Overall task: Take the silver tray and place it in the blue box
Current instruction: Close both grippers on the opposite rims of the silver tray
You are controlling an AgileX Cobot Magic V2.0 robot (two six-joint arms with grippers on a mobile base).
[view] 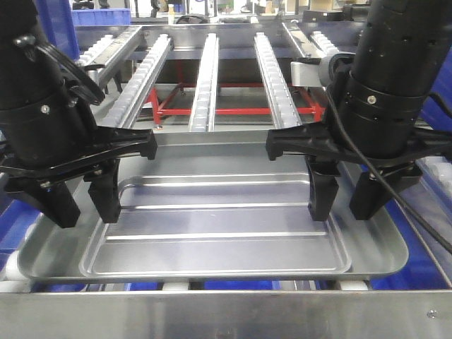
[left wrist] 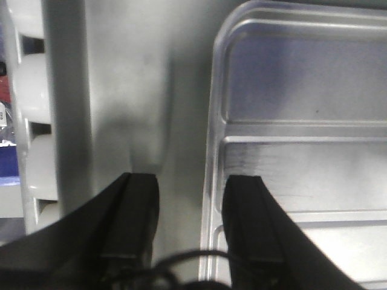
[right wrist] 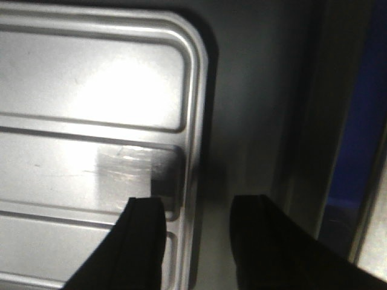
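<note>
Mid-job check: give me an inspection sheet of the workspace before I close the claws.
Surface: roller conveyor rails; silver tray rests at near end.
Job's things: tray flat, empty; blue box unconfirmed, blue plastic rear left.
Clutter: nothing seen.
Claws: left claw open, astride tray's left recess edge; right claw open, astride right edge.
Cables: black cable hangs beside right claw.
Surroundings: red frame below rails.

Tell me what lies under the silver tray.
Below the silver tray at its near edge, white rollers and blue patches show. Whatever lies under its middle is covered by the tray itself.
</note>
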